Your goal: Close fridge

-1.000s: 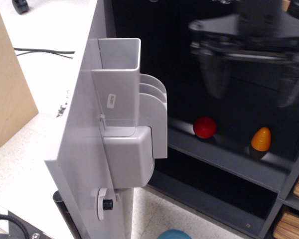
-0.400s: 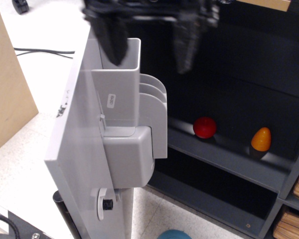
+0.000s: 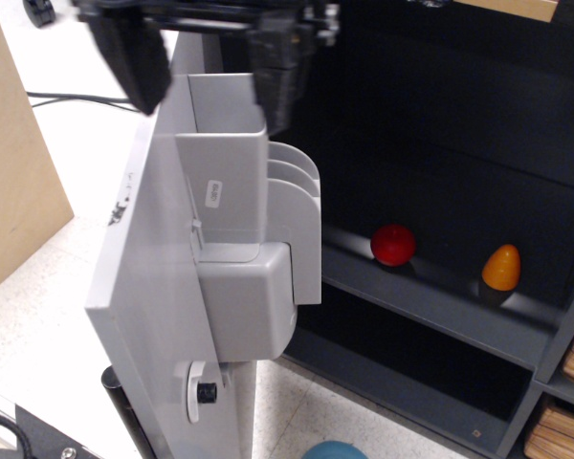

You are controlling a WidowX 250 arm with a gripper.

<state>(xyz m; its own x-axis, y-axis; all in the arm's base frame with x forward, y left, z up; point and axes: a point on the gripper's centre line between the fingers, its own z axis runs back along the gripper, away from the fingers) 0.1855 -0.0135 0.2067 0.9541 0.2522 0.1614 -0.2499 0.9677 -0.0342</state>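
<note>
The fridge's dark cabinet (image 3: 440,143) stands open, with a red ball (image 3: 393,245) and an orange fruit (image 3: 501,268) on a dark shelf (image 3: 430,296). Its light-grey door (image 3: 158,277) swings out toward me, edge-on, showing the inner grey housing (image 3: 234,172). My gripper (image 3: 209,62) is at the top of the view, blurred, with its two dark fingers (image 3: 134,57) spread apart on either side of the door's top edge. It is open and holds nothing. The dispenser panel is out of view, but part of the bar handle shows at the lower left.
A tan wooden panel (image 3: 10,163) stands at the left. A black cable (image 3: 77,98) lies on the white floor behind the door. Wooden drawers (image 3: 564,402) sit at lower right. A teal round object (image 3: 335,450) is at the bottom edge.
My gripper has swept left from in front of the fridge's interior to the top of the door. The door, ball and fruit have not moved.
</note>
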